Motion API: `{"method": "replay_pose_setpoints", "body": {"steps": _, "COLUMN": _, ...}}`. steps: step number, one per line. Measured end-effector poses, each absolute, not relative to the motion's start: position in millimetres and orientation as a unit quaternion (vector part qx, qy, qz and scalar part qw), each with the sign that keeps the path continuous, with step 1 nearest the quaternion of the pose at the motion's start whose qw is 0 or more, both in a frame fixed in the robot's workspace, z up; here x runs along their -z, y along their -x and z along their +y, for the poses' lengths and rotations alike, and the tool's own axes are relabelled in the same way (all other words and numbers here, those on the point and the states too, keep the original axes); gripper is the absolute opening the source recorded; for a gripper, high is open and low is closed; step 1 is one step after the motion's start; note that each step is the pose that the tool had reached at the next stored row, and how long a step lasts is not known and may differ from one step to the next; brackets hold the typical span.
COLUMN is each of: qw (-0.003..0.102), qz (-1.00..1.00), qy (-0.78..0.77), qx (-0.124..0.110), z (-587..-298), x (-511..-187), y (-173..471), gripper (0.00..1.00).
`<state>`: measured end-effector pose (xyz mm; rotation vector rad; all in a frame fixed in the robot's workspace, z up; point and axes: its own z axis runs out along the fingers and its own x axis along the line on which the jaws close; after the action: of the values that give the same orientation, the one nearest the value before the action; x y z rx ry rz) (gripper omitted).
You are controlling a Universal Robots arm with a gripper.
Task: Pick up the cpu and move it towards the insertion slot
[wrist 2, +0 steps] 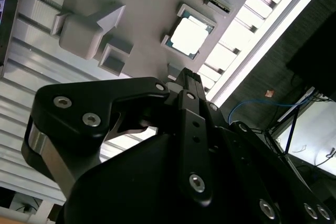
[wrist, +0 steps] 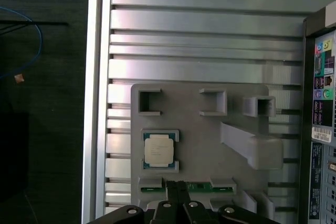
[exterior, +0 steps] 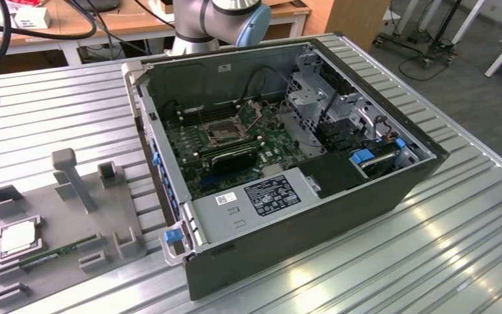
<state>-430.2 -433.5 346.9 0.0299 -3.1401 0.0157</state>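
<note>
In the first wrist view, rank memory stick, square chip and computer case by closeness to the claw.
1. Memory stick, on the tray at the gripper tips.
2. Square chip, in its tray recess.
3. Computer case, beside the tray.

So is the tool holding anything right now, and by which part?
Nothing is held. The tool is closed and empty, and the cpu lies in its recess on the grey tray, apart from the tool.

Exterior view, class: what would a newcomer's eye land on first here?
The open computer case dominates the middle, its insertion slot shining inside. At the exterior view's left, the cpu lies in a grey tray, with the gripper hovering over that tray.
</note>
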Motion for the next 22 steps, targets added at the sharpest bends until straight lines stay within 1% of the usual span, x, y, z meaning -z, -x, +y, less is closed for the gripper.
{"method": "replay_pose_setpoints", "body": {"steps": 22, "qw": 0.001, "qz": -1.000, "qy": -0.010, "qx": -0.005, "z": -434.0, "x": -336.2, "y": 430.2, "gripper": 0.11}}
